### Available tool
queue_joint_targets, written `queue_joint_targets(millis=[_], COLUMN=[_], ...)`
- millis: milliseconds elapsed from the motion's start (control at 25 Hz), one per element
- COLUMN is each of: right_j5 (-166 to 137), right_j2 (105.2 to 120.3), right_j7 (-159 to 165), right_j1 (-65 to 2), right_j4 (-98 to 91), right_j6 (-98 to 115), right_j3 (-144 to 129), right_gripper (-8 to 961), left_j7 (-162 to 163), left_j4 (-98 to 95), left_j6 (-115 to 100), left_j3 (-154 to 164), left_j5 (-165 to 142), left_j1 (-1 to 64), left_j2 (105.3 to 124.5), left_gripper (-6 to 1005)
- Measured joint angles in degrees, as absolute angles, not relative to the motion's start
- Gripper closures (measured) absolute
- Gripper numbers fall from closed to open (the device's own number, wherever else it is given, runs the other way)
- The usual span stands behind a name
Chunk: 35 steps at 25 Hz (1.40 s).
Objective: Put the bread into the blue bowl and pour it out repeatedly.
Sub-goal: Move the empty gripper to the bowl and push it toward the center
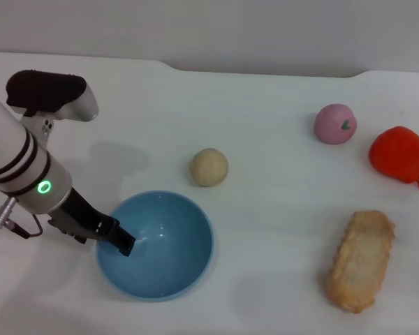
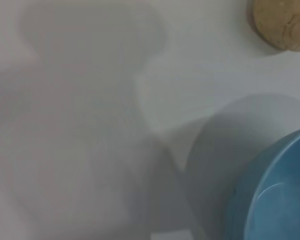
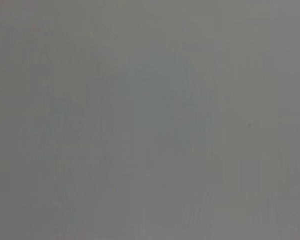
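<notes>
The blue bowl (image 1: 160, 244) stands empty at the front left of the table; part of its rim shows in the left wrist view (image 2: 280, 190). My left gripper (image 1: 115, 236) is at the bowl's left rim, with one dark finger (image 1: 124, 243) reaching inside over the rim, wide open. The bread (image 1: 362, 259), a long tan loaf, lies on the table at the front right, far from the bowl. My right gripper is out of view; the right wrist view shows only a plain grey surface.
A small round beige ball (image 1: 209, 167) lies just behind the bowl and also shows in the left wrist view (image 2: 282, 22). A pink round fruit (image 1: 335, 123) and a red pepper (image 1: 399, 155) sit at the back right. The white table's back edge (image 1: 265, 71) runs behind them.
</notes>
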<state>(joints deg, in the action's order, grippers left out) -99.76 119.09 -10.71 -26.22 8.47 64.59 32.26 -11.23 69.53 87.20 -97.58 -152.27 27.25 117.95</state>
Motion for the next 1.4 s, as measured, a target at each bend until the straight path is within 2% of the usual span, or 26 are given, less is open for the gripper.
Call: queue_joint_targets(millis=[440, 560, 760, 1200, 1400], right_j5=[-99.8, -99.8, -99.8, -99.8, -99.8], right_j2=[119.09, 119.09, 119.09, 119.09, 119.02], right_j7=[-10.9, -11.0, -11.1, -11.1, -10.8], right_j1=[-25.6, -25.5, -25.5, -25.3, -25.2], right_j4=[8.6, 8.6, 8.4, 8.3, 8.8], right_j6=[64.6, 64.6, 64.6, 64.8, 65.3], right_j3=[32.3, 32.3, 32.2, 32.3, 32.3], right_gripper=[195, 195, 196, 196, 196], left_j7=[-11.3, -11.4, -11.4, -11.4, -11.5], left_j4=[67.4, 66.0, 66.0, 65.4, 65.6], left_j6=[85.9, 85.8, 85.4, 85.3, 82.8], left_j3=[-95.2, -94.9, -94.8, -95.3, -95.4], left_j5=[-150.3, -150.3, -150.3, -150.3, -150.0], left_j1=[28.2, 29.0, 29.3, 30.2, 30.5], left_j2=[117.99, 117.97, 117.95, 117.95, 117.95], left_gripper=[140, 339, 546, 818, 992])
